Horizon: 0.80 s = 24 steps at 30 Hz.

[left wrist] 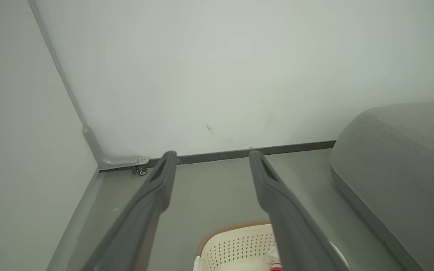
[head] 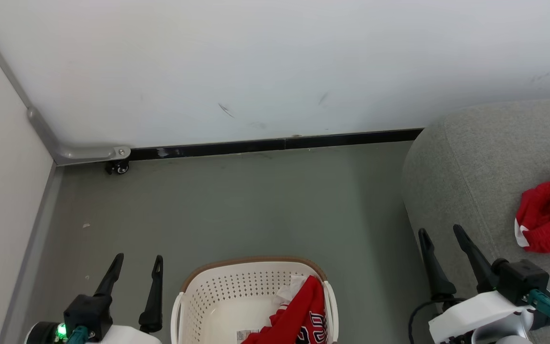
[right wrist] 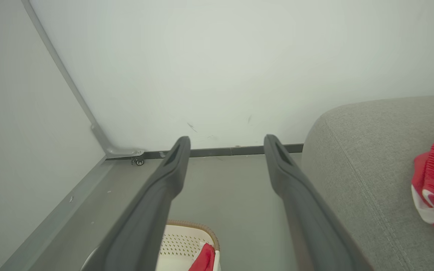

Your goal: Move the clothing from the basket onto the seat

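Down on the floor: basket (head: pixel 217 291) sits between the two arms, red jersey (head: pixel 303 310) heaped against its right side.
Left gripper (head: pixel 139 260): low beside the basket, fingers spread apart, pointing forward, holding nothing.
Right gripper (head: pixel 439 230): at the edge of the seat (head: pixel 470 167), fingers spread apart, empty.
Shorts (head: pixel 549 215): lying on the seat.

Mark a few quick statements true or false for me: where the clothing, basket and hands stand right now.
1. The red shorts lie on the seat. True.
2. The basket is empty. False: the red jersey lies in it.
3. The left hand and the right hand are both open, holding nothing. True.
4. The basket stands on the seat. False: it stands on the floor beside the seat.
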Available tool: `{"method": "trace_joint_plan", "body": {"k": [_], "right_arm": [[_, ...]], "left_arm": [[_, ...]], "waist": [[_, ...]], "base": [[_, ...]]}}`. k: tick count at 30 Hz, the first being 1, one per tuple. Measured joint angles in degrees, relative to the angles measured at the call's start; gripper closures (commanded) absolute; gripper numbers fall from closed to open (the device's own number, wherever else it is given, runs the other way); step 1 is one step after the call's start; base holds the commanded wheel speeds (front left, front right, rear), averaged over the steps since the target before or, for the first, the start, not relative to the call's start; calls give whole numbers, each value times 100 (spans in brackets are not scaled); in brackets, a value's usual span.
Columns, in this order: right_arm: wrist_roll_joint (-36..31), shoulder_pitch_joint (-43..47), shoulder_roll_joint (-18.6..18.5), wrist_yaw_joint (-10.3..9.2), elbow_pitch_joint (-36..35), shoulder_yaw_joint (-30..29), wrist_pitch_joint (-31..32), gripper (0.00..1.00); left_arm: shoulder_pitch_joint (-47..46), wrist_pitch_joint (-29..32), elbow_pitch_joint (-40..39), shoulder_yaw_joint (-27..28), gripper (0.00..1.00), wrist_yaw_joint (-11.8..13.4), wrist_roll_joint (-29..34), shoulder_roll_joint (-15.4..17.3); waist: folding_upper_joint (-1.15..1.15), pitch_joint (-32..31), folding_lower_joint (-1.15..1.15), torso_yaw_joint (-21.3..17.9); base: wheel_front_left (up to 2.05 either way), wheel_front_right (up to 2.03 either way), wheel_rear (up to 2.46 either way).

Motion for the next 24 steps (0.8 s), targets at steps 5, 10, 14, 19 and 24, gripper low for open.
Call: {"method": "trace_joint_plan", "body": {"k": [5,10,14,19,24], "right_arm": [[-35,1,5,0,-146,-32,-7,0],[-108,5,11,0,-259,-210,-14,0],[-180,6,20,0,-388,-319,-32,0],[-197,6,20,0,-512,-396,-66,0],[-199,5,24,0,-617,-420,-115,0]], "left_arm": [[-281,55,8,-226,0,-163,132,21],[-515,180,101,-448,0,-367,198,22],[-719,258,222,-609,0,-517,270,11],[-887,363,359,-792,0,-669,332,-54],[-1031,465,566,-957,0,-817,372,-123]], "waist": [[0,107,0,-36],[0,237,0,-84],[0,357,0,-132],[0,491,0,-185],[0,678,0,-254]], "base": [[0,0,0],[0,0,0],[0,0,0],[0,0,0],[0,0,0]]}}
